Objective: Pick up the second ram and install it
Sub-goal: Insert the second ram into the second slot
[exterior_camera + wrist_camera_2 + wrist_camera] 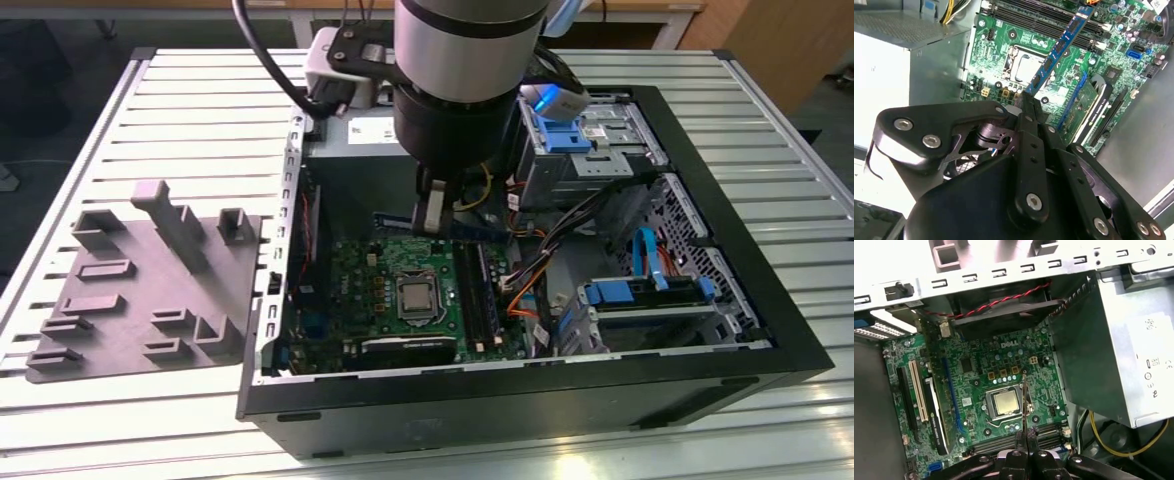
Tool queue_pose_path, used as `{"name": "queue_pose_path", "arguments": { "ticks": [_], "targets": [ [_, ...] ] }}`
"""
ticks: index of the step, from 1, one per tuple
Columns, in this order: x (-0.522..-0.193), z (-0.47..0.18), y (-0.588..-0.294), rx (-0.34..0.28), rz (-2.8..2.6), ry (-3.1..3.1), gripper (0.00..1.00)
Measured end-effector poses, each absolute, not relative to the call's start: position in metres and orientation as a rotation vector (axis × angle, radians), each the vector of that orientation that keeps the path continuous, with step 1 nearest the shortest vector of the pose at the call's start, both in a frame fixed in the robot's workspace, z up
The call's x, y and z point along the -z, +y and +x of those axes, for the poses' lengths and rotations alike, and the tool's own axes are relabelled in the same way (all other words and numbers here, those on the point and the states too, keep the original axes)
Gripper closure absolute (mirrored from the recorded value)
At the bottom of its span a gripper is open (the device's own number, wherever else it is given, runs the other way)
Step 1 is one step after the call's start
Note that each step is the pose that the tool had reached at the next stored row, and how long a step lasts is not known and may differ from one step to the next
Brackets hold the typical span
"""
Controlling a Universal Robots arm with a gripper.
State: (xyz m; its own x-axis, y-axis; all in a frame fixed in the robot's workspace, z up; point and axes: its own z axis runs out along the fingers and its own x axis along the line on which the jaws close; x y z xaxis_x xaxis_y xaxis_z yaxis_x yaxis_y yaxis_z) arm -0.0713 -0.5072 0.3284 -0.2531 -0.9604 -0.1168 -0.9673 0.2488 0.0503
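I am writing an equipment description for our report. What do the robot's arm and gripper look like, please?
The arm is a thick silver-grey cylinder ending in a black wrist section, with a blue joint cap. A black cable loops beside it. The gripper is matt black: jointed links with silver screw heads, narrowing to slim fingers.
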Motion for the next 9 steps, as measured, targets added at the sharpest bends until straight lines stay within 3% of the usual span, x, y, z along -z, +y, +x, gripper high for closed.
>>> {"name": "queue_pose_path", "arguments": {
  "ticks": [9],
  "targets": [
    [-0.3281,-0.0713,-0.5072,-0.169,-1.802,2.488,0.88]
  ]
}}
